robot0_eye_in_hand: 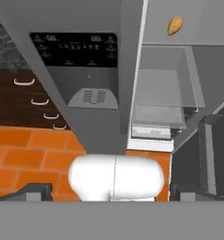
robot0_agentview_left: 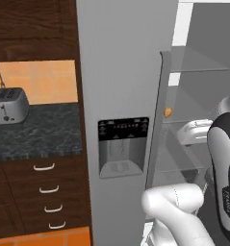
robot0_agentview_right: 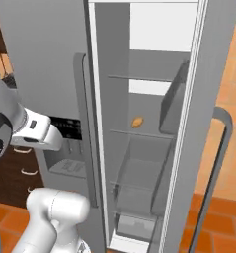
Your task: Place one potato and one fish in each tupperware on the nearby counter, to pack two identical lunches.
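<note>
One small orange-brown potato lies on a glass shelf inside the open fridge; it also appears as the potato and, in the hand view, as the potato at the upper right. My gripper hangs back from the fridge, well short of the potato, open, with its dark fingertips wide apart and nothing between them. The dark speckled counter runs to the left of the fridge. The fish and the tupperware are out of view.
A silver toaster stands on the counter. The fridge's left door with its dispenser panel is closed; the right door is swung open. Glass shelves and a clear drawer sit below the potato. The floor is orange tile.
</note>
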